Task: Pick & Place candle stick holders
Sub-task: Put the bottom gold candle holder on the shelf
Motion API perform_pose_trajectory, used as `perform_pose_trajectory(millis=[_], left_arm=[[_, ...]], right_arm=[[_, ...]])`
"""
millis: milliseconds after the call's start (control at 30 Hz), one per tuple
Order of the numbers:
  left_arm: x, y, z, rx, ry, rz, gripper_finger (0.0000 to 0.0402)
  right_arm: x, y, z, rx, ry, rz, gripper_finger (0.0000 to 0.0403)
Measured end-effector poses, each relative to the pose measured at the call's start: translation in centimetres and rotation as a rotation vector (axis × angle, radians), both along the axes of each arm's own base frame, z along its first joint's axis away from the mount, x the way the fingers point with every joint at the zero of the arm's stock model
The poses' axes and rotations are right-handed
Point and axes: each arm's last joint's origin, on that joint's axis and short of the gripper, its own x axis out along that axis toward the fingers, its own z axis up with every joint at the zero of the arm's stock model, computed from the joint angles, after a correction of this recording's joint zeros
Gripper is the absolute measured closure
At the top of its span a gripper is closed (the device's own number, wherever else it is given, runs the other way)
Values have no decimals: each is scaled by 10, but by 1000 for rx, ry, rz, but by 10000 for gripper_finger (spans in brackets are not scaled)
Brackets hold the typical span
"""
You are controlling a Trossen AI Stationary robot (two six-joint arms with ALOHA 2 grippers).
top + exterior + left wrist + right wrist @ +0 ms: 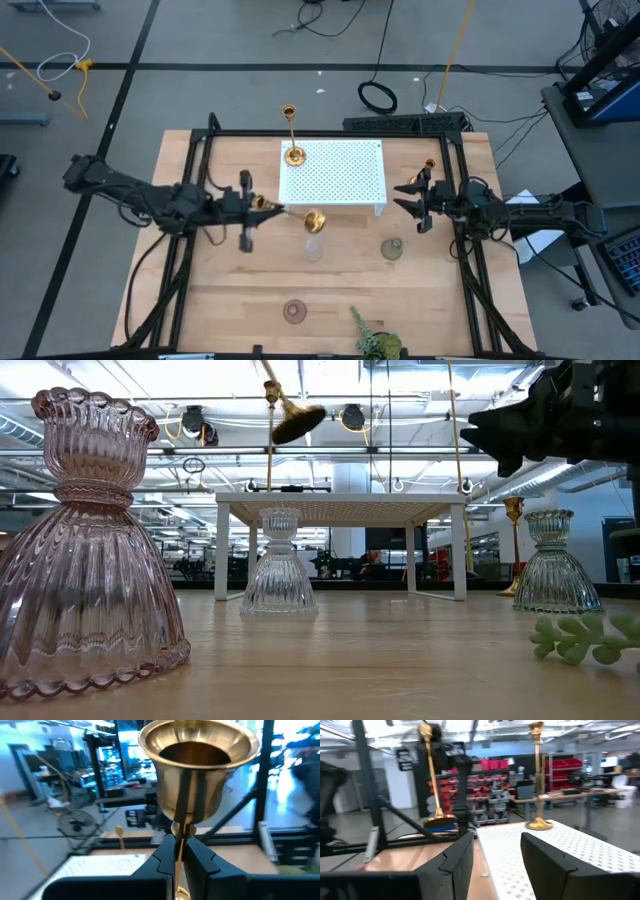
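Apparently left gripper [252, 203] (clamped) holds gold candlestick [300, 215].

1. The high view looks straight down on the whole counter [240, 300] from well above.
2. The low view sits at counter-top level, very near the pink glass holder [85, 550], facing across to the white perforated stand [340, 510].
3. Each wrist view looks forward past its own fingers; both also see that stand.
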Motion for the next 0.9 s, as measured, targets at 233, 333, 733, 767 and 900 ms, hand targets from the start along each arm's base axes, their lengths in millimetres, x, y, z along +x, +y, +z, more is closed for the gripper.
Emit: perform_pose_trajectory(millis=[233, 333, 733, 767, 900], left_arm=[[54, 19, 24, 22, 34, 134, 385], [74, 27, 32, 12, 32, 198, 385], [143, 42, 34, 6, 128, 628, 385], [148, 44, 33, 2, 134, 638, 385], [159, 54, 35, -61, 158, 674, 385]], right_arm=[[2, 0, -3, -13, 28, 2, 248], [3, 0, -4, -11, 37, 2, 248], [3, 0, -5, -9, 44, 3, 248], [3, 0, -5, -9, 44, 3, 248], [3, 0, -5, -8, 46, 3, 248]])
